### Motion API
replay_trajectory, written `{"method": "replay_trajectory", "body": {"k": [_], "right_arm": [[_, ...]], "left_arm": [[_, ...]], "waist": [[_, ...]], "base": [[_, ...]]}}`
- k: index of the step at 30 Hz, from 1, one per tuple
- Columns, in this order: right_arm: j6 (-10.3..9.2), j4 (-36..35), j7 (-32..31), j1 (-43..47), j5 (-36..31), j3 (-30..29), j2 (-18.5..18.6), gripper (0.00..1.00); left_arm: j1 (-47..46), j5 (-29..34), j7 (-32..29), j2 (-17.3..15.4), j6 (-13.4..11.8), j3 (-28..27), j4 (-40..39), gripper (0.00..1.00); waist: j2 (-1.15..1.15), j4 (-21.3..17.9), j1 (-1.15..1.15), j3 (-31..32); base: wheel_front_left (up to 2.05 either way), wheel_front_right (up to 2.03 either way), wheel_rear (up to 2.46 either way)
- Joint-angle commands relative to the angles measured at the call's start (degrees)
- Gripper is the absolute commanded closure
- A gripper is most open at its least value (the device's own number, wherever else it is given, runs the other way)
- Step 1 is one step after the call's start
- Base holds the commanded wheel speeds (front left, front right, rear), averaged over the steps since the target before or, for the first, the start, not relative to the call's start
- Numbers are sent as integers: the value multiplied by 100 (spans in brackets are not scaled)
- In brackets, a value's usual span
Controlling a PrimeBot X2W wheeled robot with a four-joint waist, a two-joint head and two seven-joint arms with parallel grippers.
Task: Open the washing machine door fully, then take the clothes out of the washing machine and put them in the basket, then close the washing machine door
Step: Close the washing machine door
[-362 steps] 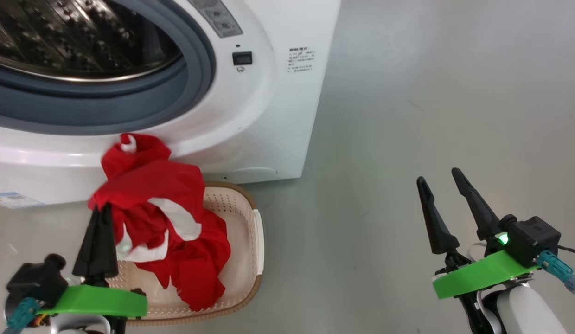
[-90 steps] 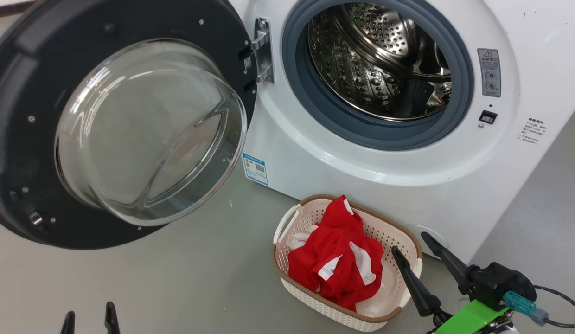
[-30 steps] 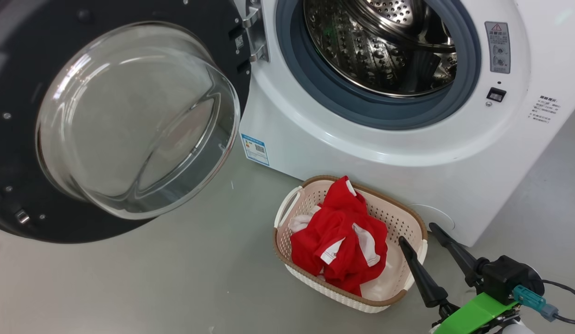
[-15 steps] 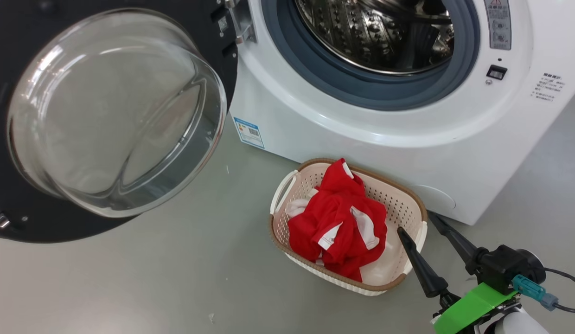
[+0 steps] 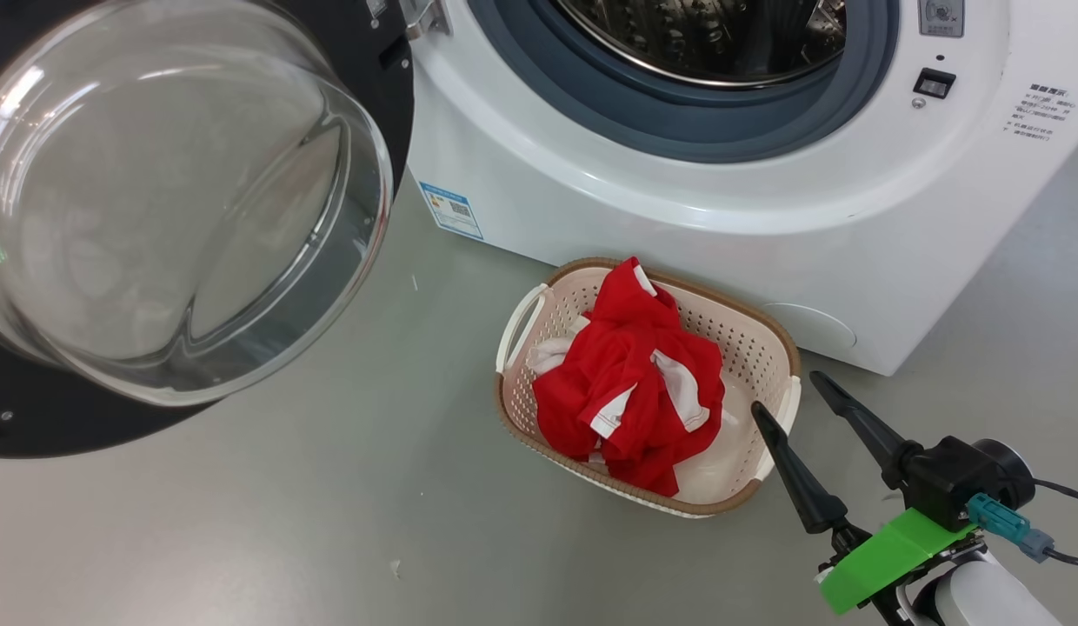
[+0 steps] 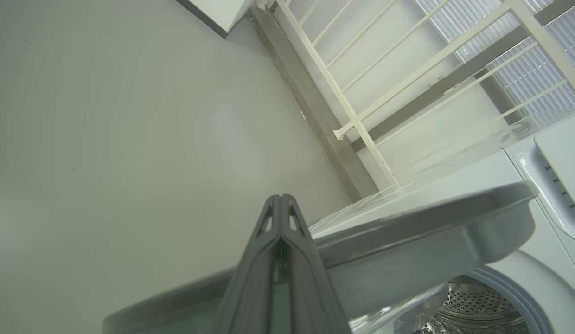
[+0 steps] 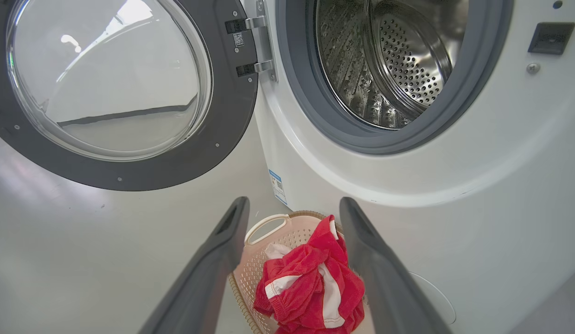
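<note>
The washing machine door (image 5: 174,209) stands swung open at the left, its glass bowl facing me. The white washing machine (image 5: 678,209) fills the top, and its steel drum (image 7: 389,60) holds no fabric that I can see. Red and white clothes (image 5: 626,382) lie heaped in the cream basket (image 5: 748,335) on the floor before the machine. My right gripper (image 5: 787,393) hovers open just right of the basket, with nothing between its fingers. In the left wrist view my left gripper (image 6: 280,198) is shut on nothing, pointing past the door's grey outer edge (image 6: 408,236).
Grey floor spreads left of and in front of the basket. A blue label (image 5: 450,210) sits on the machine's lower front. A white railing (image 6: 361,125) and a wall base run behind the machine. A cable (image 5: 1065,556) trails from the right wrist.
The head camera has shifted: machine and basket sit higher in the picture and the door looms larger. Clothes, basket and both grippers' states look unchanged.
</note>
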State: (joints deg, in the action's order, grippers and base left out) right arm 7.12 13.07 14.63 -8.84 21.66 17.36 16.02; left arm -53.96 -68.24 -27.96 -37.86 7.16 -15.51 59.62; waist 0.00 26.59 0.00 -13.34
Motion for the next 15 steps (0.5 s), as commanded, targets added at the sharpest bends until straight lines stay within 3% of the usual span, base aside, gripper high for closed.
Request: {"method": "replay_trajectory", "body": {"k": [1, 15], "right_arm": [[36, -121, 37, -161, -18, 106, 43, 0], [36, -95, 37, -174, -4, 121, 33, 0]], "left_arm": [[-60, -36, -172, -375, 33, -40, -92, 100], [88, -208, -970, -288, 33, 212, -295, 100]], "waist": [[0, -10, 0, -31], [0, -80, 0, 56]], "base": [[0, 0, 0], [0, 0, 0]]}}
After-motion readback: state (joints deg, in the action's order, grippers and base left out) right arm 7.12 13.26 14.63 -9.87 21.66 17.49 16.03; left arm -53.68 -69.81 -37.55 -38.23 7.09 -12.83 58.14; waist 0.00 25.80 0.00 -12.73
